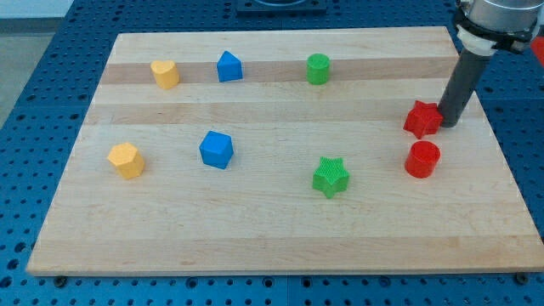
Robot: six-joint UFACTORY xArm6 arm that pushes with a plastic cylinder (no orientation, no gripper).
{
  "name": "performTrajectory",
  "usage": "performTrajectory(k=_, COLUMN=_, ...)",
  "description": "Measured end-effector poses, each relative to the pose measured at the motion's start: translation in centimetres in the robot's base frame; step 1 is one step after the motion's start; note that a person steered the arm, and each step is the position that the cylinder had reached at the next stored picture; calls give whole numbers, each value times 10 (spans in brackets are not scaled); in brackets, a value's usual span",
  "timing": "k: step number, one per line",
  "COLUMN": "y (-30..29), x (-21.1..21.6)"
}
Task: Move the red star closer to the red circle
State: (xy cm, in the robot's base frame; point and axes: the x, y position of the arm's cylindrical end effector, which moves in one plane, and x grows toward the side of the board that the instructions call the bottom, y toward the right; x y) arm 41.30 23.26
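Observation:
The red star (pixel 422 119) lies near the board's right edge. The red circle (pixel 422 159) stands just below it in the view, a small gap between them. My tip (pixel 450 125) is at the star's right side, touching or almost touching it. The rod rises from there toward the view's top right.
On the wooden board (pixel 255 238): a green star (pixel 331 177) at lower middle, a green circle (pixel 318 68) at top middle, a blue block (pixel 229 66) at the top, a blue block (pixel 216 150) at centre left, a yellow heart (pixel 166 74) and a yellow block (pixel 126 160) at the left.

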Motion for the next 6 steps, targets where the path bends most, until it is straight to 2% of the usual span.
performTrajectory(k=1, y=4, x=-4)
performTrajectory(k=2, y=10, x=-45)
performTrajectory(k=3, y=6, x=-51)
performTrajectory(k=6, y=-6, x=-36)
